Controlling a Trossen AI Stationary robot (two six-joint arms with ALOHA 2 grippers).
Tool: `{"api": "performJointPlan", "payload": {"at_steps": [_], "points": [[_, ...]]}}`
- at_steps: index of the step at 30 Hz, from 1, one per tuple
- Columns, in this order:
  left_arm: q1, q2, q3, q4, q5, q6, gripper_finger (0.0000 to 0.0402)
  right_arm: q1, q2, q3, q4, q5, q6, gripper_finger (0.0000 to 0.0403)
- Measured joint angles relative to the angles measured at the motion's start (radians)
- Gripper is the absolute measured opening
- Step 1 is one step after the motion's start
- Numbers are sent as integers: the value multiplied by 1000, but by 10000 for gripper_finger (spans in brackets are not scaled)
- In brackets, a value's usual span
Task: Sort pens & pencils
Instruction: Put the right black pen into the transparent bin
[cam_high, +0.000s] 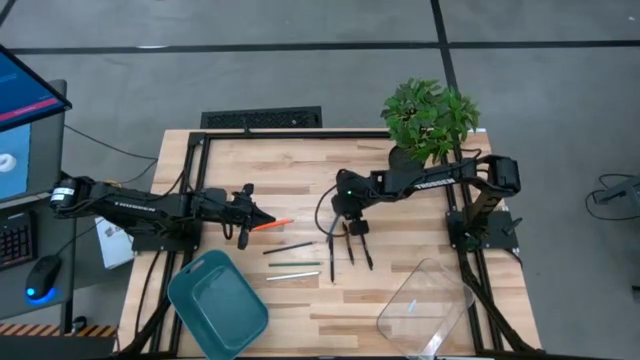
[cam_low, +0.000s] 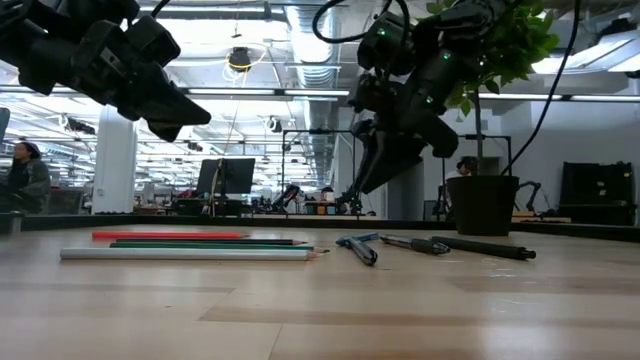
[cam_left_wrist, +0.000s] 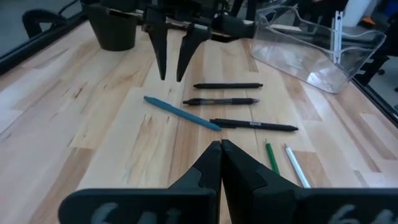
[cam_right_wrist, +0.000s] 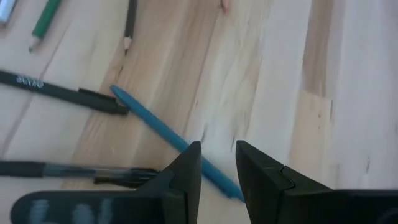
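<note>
reading labels first: one black pen (cam_left_wrist: 254, 126) carries small white print on its barrel, too small to make out; same print shows in the right wrist view, unreadable. pens lie in a loose cluster mid-table, right of the pencils: three black ones plus a blue pen (cam_right_wrist: 177, 142) lying diagonally, its end touching a black pen. right gripper (cam_high: 340, 217) hangs just above the pens, fingers (cam_right_wrist: 186, 168) apart with a narrow gap, nothing between them, blue pen right below the tips. left gripper (cam_high: 266, 221) raised over the table left of the pencils, fingers (cam_left_wrist: 211, 163) pressed together, empty. orange pencil (cam_high: 272, 225) just beside its tip; dark pencil (cam_high: 288, 248), green pencil (cam_high: 295, 264) and pale pencil (cam_high: 292, 275) lie roughly parallel below. teal bin (cam_high: 215, 303) at front left, clear bin (cam_high: 425, 306) front right, potted plant (cam_high: 430, 120) at back right behind the right arm. monitor (cam_high: 25, 120), mouse (cam_high: 40, 280) off table at left. people in the room behind, low view.
</note>
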Motion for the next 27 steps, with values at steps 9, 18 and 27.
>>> {"api": "performJointPlan", "payload": {"at_steps": [9, 18, 27], "points": [[0, 0, 0, -4, 0, -14, 0, 83, 0, 0, -68, 106, 439, 123], [0, 0, 0, -4, 0, -15, 0, 180, 0, 0, -105, 415, 864, 123], [0, 0, 0, -4, 0, -16, 0, 277, 0, 0, -200, 605, 1220, 123]]}}
